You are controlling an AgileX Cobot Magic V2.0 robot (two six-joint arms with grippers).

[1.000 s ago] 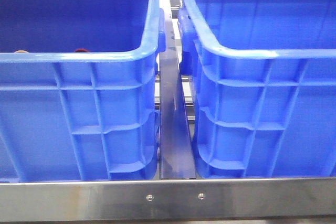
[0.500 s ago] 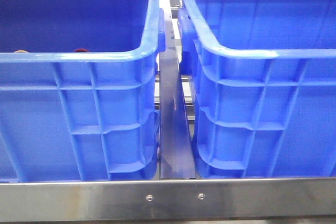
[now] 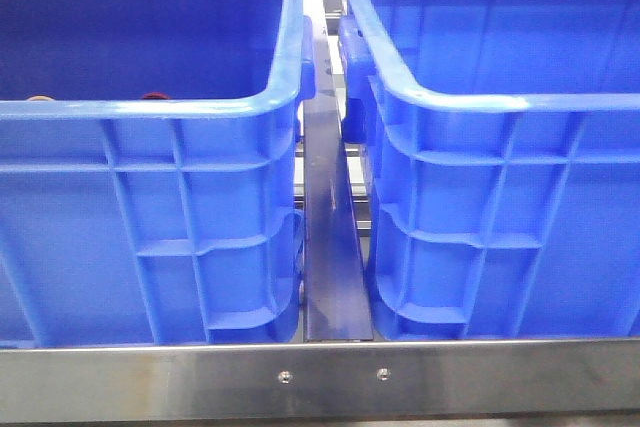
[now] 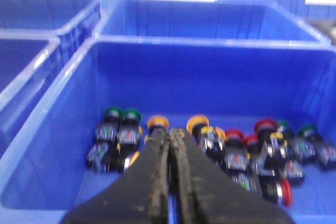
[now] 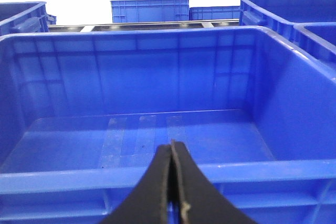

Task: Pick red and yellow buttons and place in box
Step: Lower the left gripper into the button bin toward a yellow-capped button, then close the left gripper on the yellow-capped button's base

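Several push buttons lie in a heap on the floor of the left blue crate (image 4: pixel 210 72). Among them are a yellow-capped button (image 4: pixel 158 123), a second yellow one (image 4: pixel 197 123) and red-capped ones (image 4: pixel 234 135). My left gripper (image 4: pixel 169 131) is shut and empty, hanging over the crate with its tips just in front of the yellow buttons. My right gripper (image 5: pixel 171 144) is shut and empty, above the near rim of the empty right crate (image 5: pixel 157 72). In the front view neither gripper shows; a yellow cap (image 3: pixel 40 98) and a red cap (image 3: pixel 153 96) peek over the left crate's rim (image 3: pixel 230 105).
Green-capped buttons (image 4: pixel 122 114) lie at both ends of the heap. The right crate (image 3: pixel 500 102) stands beside the left one, with a metal rail (image 3: pixel 335 247) between them. More blue crates (image 5: pixel 149 10) stand behind. A steel table edge (image 3: pixel 320 377) runs along the front.
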